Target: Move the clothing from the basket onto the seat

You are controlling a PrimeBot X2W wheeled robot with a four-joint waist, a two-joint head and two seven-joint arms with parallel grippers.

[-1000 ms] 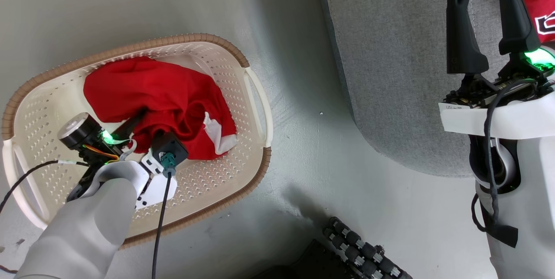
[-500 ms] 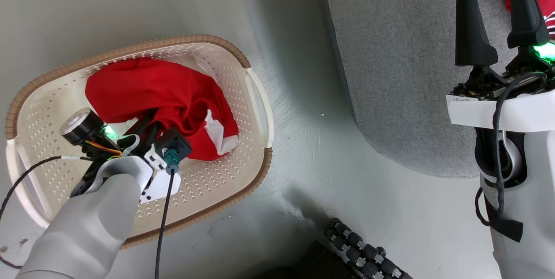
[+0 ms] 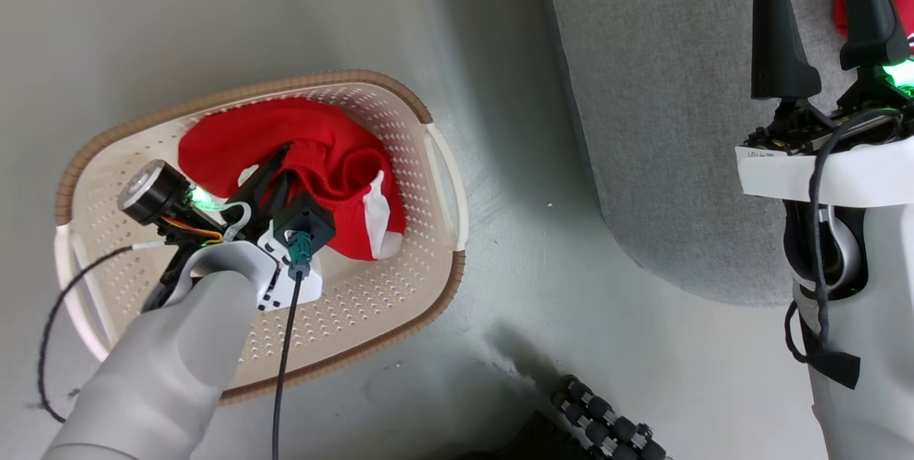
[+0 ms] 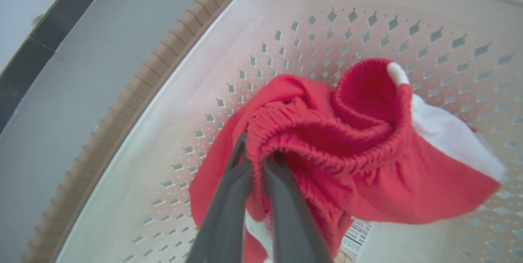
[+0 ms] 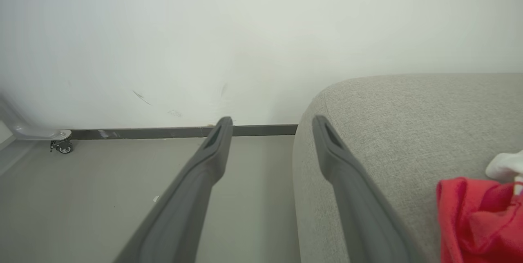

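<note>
1. Basket (image 3: 428, 111): cream, perforated, brown rim band. It stands on the floor (image 3: 500, 267), near the rounded corner of the seat (image 3: 657, 124) but not touching it.
2. Red garment (image 3: 335, 149): bunched inside the basket against its far wall. It has a gathered elastic band and a white panel on the side toward the seat; a printed label (image 4: 357, 236) shows beside it on the basket's floor.
3. Left tool (image 4: 258, 152): reaches down into the basket. Its two dark fingers are pressed together, pinching the elastic band of the red garment; the cloth folds over one tip.
4. Second red garment (image 5: 474, 218): red with white trim. It lies on the seat's upper surface, back from the rounded corner.
5. Right tool (image 5: 273, 122): fingers spread wide with nothing between them. It is held above the seat's edge, beside the second red garment and clear of it.
6. Small castor (image 5: 61, 145): on the floor at the foot of the wall.
</note>
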